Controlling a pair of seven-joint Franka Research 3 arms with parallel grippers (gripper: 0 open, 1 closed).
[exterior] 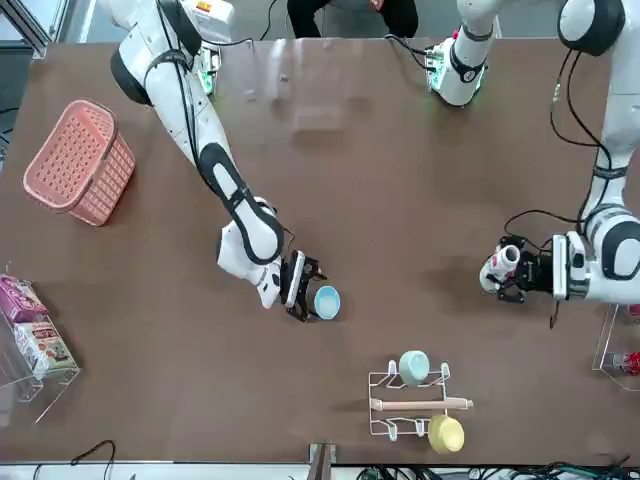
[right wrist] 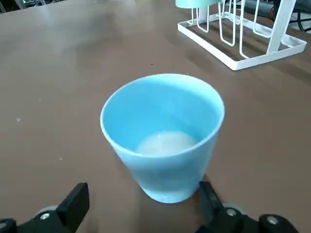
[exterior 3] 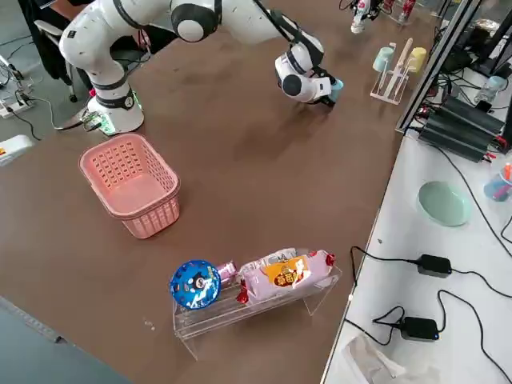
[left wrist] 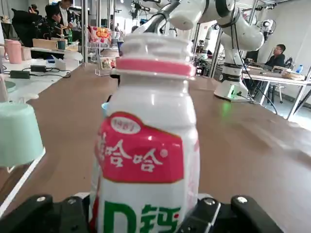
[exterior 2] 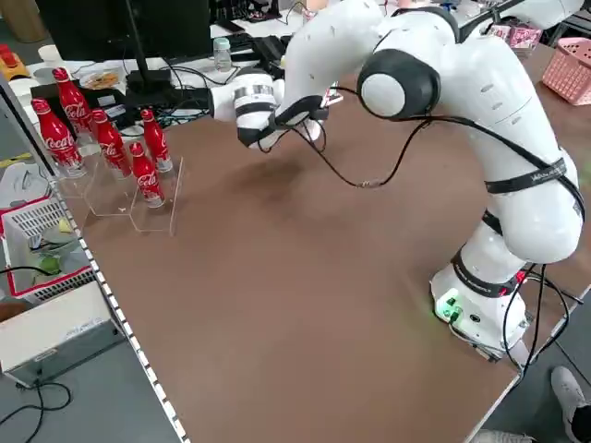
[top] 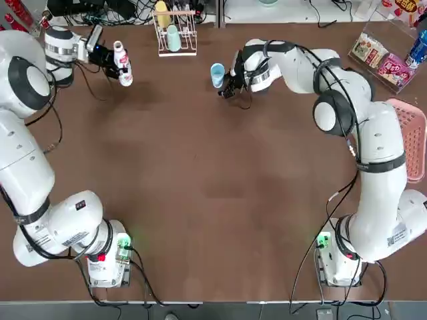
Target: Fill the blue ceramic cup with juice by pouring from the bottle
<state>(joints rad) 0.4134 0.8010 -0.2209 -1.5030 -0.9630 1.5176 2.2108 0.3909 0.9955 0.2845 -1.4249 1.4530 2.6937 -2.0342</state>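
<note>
Holding the bottle (top: 123, 63) between its pressed-in fingers, your left gripper (top: 115, 69) is at the far left of the desk (top: 200, 167), as the top view shows; the bottle is white, with a red-and-pink label and a pale neck. To its right, the white rack (top: 177, 33) carries a mint-green cup (top: 173, 38) and a yellow cup (top: 162, 13). Further right, note the blue ceramic cup (right wrist: 163, 138), sky-blue, smooth, handleless, upright, with a little whitish liquid inside; your right gripper (right wrist: 146, 194) stands spread beside it.
</note>
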